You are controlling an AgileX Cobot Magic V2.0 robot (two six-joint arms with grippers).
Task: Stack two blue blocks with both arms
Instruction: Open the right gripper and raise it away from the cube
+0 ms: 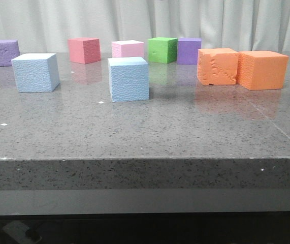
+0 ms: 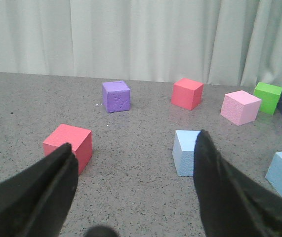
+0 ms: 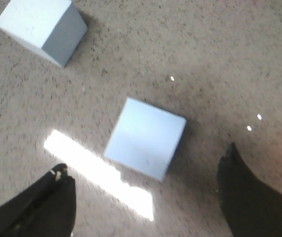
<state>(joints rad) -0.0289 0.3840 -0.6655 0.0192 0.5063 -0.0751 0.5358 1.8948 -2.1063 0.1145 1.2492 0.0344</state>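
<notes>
A wide slab of speckled grey stone table (image 1: 145, 137), polished enough to mirror the cubes, fills the front view, with pale pleated curtain (image 1: 145, 20) behind it. Biggest of the foam pieces are the two orange cubes (image 1: 242, 68), touching side by side on the right, one face pitted and gouged. Next, the two blue blocks: one (image 1: 35, 72) sits on the left, the other (image 1: 128, 79) near the centre, well apart, both flat on the stone and pebbled in texture. Along the back run a red cube (image 1: 84, 50), a pink one (image 1: 128, 49), a green one (image 1: 162, 50) and a purple one (image 1: 189, 51) just beside it, with another purple cube (image 1: 5, 52) far left. No containers on the table at all. Left gripper (image 2: 133, 187) is held well up, dark fingers spread wide, nothing between them. Right gripper (image 3: 145, 197) looks down on the centre blue block, jaws likewise apart and empty.
</notes>
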